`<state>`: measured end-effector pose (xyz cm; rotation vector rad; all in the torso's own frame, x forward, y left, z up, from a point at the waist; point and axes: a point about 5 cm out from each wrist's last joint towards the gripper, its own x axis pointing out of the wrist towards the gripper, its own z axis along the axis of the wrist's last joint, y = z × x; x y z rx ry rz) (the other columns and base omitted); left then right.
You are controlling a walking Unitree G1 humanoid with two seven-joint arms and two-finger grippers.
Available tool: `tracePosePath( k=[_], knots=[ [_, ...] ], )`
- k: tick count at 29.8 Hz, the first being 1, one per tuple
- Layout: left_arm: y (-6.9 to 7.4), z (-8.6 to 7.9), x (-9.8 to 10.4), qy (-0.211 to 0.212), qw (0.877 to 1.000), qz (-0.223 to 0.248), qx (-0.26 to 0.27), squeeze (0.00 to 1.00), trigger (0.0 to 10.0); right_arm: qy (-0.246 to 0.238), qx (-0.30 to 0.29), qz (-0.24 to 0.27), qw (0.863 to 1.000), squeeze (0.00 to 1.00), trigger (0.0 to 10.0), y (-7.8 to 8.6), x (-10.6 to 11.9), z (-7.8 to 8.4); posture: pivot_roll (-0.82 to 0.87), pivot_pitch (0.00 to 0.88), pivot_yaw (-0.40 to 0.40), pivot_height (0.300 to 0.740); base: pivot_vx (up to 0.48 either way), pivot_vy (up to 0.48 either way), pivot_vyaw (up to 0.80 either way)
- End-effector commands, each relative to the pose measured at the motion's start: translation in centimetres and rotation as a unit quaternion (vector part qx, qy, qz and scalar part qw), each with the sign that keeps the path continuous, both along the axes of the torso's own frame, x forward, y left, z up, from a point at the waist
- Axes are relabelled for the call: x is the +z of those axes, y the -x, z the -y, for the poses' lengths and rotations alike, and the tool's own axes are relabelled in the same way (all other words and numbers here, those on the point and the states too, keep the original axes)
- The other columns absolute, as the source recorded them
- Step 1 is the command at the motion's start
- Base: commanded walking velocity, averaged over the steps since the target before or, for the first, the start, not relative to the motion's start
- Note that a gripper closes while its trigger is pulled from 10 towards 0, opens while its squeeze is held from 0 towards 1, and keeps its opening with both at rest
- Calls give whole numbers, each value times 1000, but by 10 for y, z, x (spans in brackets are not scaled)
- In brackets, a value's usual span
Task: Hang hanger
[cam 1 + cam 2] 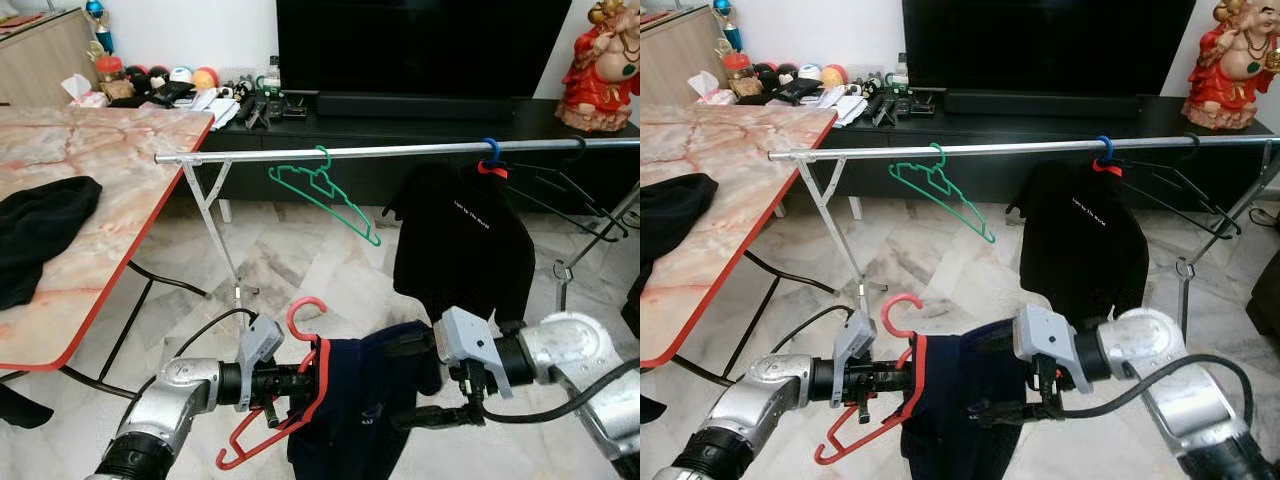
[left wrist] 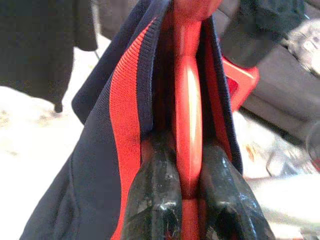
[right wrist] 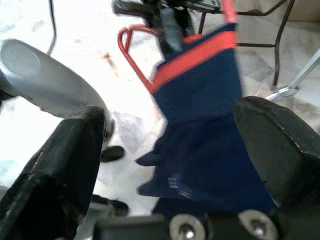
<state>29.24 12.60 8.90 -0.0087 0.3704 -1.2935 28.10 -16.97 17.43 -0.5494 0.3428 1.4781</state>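
Here the left pincer [image 1: 300, 385] reaches level, clamped on the red hanger [image 1: 285, 405] — right pincer [image 1: 425, 385] apart beside it.

A silver rail [image 1: 400, 151] runs across the room, and on it hang a green hanger [image 1: 325, 195], tilted, and a black garment [image 1: 460, 240] on a blue hook. Below the rail, the left gripper [image 1: 305, 385] is closed on a red hanger [image 1: 285, 400] which carries a dark navy garment [image 1: 360, 410]. The right gripper [image 1: 425, 385] is against the other side of this garment with its fingers spread, and a marble-pattern table [image 1: 110, 170] with a black cloth [image 1: 40, 235] on it stands at the left.
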Motion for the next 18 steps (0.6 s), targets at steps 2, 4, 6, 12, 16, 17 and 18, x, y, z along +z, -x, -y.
tracePosePath(
  k=[2, 4, 6, 12, 16, 17, 18],
  knots=[
    [6, 5, 12, -4, 999, 13, -50, 0, 10000, -2, 26, 28, 999, 443, 10000, -8, 2, -7, -55, 9, 2, 740, 0, 0, 0],
    [9, 7, 15, -10, 997, 15, -70, 0, 10000, 7, 28, 38, 999, 0, 10000, -14, 1, -8, -55, 9, 2, 740, 0, 0, 0],
    [13, 10, 21, -10, 996, 17, -90, 0, 10000, 19, 26, 67, 997, 0, 10000, -23, -1, -12, -45, 13, 1, 740, 0, 0, 0],
    [11, 13, 28, -17, 995, 32, -93, 0, 10000, 29, 55, 50, 997, 0, 10000, -25, -8, -20, -27, 32, -3, 740, 0, 0, 0],
    [13, 14, 34, -20, 994, 34, -100, 0, 10000, 42, 57, 48, 996, 0, 10000, -30, -16, -24, -20, 37, -2, 740, 0, 0, 0],
    [13, 14, 34, -20, 994, 35, -101, 0, 10000, 42, 58, 45, 996, 0, 10000, -30, -17, -24, -20, 37, -2, 740, 0, 0, 0],
    [12, 15, 36, -22, 994, 39, -100, 0, 10000, 43, 58, 41, 997, 0, 10000, -31, -20, -26, -15, 39, -4, 740, 0, 0, 0]
  ],
)
